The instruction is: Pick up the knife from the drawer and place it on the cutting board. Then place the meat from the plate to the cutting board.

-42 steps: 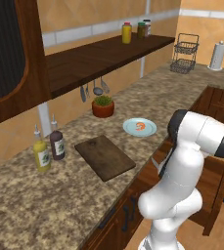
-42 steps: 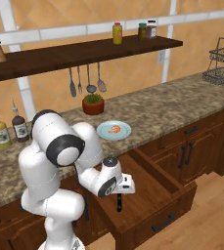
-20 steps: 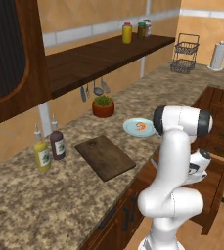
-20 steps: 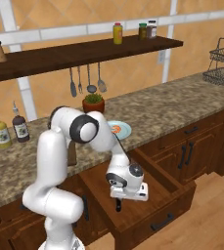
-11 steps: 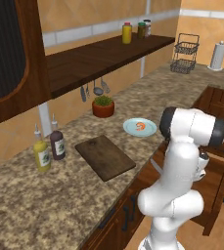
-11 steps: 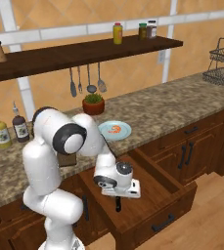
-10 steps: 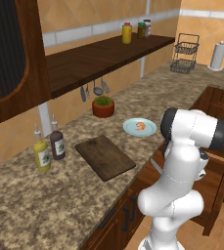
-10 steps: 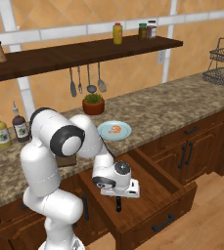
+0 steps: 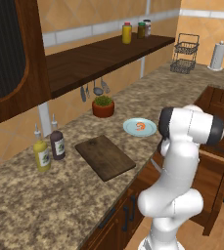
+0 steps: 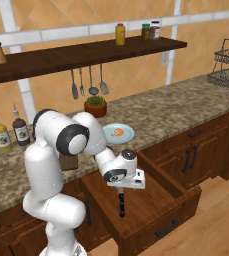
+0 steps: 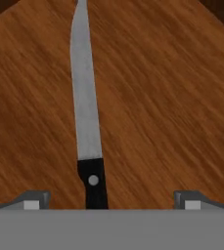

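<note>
Knife (image 11: pixel 86 112) lies in open drawer (image 10: pixel 178 192); meat (image 9: pixel 140 126) on plate (image 9: pixel 130 131).

A smooth, matt metal blade and a black, possibly plastic handle are seen on the knife (image 11: pixel 86 122). Strongly grained wood is shown on the drawer (image 11: pixel 172 97) floor.

Knife (image 11: pixel 86 112) flat in open drawer (image 10: pixel 151 212).
</note>
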Controlling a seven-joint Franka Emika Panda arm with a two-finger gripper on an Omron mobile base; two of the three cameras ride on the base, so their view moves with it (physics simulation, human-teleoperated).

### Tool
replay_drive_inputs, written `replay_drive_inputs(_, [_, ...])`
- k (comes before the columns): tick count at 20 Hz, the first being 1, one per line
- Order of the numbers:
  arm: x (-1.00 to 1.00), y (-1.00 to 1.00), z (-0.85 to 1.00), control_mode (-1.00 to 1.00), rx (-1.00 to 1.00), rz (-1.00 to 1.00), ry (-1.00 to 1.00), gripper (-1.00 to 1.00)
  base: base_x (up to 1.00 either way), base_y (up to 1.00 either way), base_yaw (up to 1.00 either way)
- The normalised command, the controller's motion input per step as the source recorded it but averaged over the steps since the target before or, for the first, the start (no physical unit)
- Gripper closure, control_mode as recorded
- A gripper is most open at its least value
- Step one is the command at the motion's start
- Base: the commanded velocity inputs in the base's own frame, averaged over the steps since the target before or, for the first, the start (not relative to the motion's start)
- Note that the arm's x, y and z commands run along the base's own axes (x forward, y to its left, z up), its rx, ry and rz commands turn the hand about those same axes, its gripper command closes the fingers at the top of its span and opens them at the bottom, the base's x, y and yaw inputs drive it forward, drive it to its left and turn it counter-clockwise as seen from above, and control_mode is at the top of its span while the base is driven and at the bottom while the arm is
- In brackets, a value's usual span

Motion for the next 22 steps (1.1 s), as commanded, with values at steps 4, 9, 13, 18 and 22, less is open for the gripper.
replay_drive_inputs(4, [0.06, -0.14, -0.51, -1.0, 0.0, 0.0, 0.0, -1.0, 0.0, 0.0, 0.0])
replay_drive_inputs(9, [-0.24, 0.0, -0.46, -1.0, 0.0, 0.0, -0.03, -1.0, 0.0, 0.0, 0.0])
replay_drive_inputs(13, [-0.26, 0.01, -0.33, -1.0, 0.0, 0.0, -0.01, -1.0, 0.0, 0.0, 0.0])
replay_drive_inputs(18, [-0.05, 0.12, -0.07, -1.0, 0.0, 0.0, 0.0, -1.0, 0.0, 0.0, 0.0])
replay_drive_inputs(22, [0.0, 0.12, -0.02, -1.0, 0.0, 0.0, 0.0, -1.0, 0.0, 0.0, 0.0])
